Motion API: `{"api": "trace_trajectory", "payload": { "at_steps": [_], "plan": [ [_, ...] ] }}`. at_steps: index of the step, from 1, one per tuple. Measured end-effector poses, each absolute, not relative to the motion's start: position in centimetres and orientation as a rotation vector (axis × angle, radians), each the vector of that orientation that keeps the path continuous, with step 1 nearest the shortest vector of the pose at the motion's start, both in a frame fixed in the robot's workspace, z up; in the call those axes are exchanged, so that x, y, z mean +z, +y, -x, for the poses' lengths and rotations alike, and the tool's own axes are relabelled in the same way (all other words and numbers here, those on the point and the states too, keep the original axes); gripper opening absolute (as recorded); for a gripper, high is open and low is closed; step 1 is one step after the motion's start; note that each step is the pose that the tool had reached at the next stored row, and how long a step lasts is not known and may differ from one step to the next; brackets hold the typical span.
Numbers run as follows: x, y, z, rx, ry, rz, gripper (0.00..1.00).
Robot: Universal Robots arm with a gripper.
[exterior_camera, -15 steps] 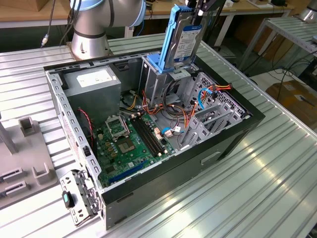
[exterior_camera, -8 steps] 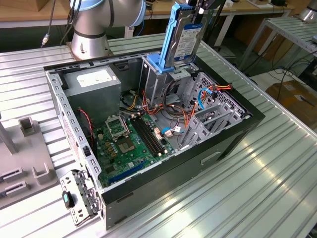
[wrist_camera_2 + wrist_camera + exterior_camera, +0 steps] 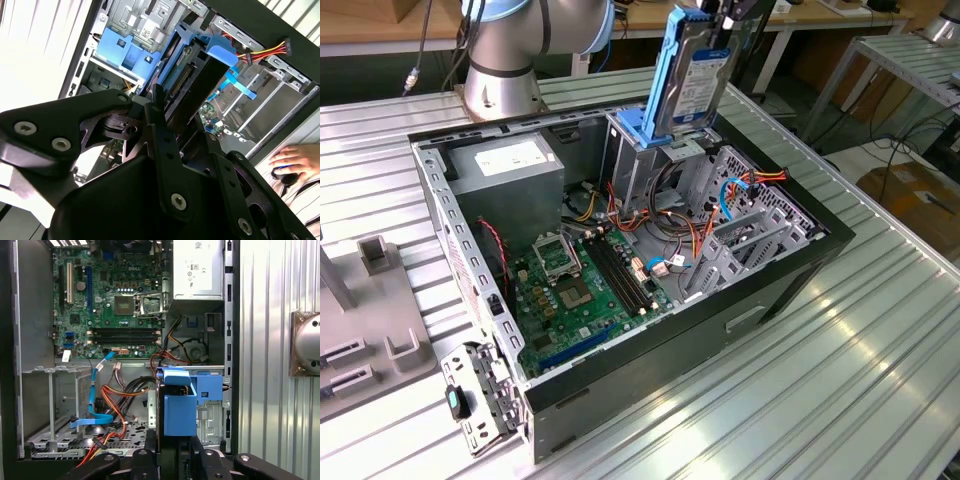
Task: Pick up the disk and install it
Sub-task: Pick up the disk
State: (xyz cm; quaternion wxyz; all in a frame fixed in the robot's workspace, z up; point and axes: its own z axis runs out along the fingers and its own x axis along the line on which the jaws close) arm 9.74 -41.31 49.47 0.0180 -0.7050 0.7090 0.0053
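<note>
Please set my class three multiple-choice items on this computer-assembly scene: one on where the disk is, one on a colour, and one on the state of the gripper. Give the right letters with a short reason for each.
1. Where is the disk relative to the grey metal cage?
A. lying beneath it
B. upright at its top
C. far off to one side

2. What colour are the rails along the disk's edges?
A. red
B. yellow
C. blue

3. The gripper is:
A. shut on the disk
B. open, well above the disk
C. shut with nothing in it

Answers:
1 B: the exterior view shows the disk standing on edge at the cage's top.
2 C: blue plastic strips run down its edges.
3 A: in both wrist views the gripper clamps the end of the disk.
</note>
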Motion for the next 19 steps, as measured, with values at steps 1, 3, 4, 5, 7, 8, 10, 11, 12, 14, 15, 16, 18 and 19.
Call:
{"api": "trace_trajectory", "payload": {
  "at_steps": [1, 3, 4, 5, 7, 8, 10, 11, 12, 14, 15, 16, 18, 19],
  "plan": [
    [49.48, -41.36, -9.74, 0.016, 2.202, 2.190, 0.35],
    [49.47, -41.44, -9.74, 0.017, 2.202, 2.190, 0.35],
    [49.47, -41.44, -9.74, 0.016, 2.202, 2.190, 0.35],
    [49.48, -41.44, -9.74, 0.016, 2.202, 2.190, 0.35],
    [49.67, -41.50, -9.74, 0.016, 2.202, 2.190, 0.35],
    [49.69, -41.50, -9.74, 0.016, 2.202, 2.190, 0.35],
    [49.73, -41.49, -9.74, 0.016, 2.202, 2.190, 0.35],
    [49.76, -41.50, -9.74, 0.016, 2.202, 2.190, 0.35],
    [49.78, -41.50, -9.74, 0.016, 2.202, 2.190, 0.35],
    [49.83, -41.50, -9.74, 0.016, 2.202, 2.190, 0.35],
    [49.85, -41.50, -9.74, 0.016, 2.202, 2.190, 0.35],
    [49.86, -41.49, -9.74, 0.016, 2.202, 2.190, 0.35],
    [49.87, -41.49, -9.74, 0.017, 2.202, 2.190, 0.35],
    [49.88, -41.50, -9.74, 0.016, 2.202, 2.190, 0.35]
  ]
}}
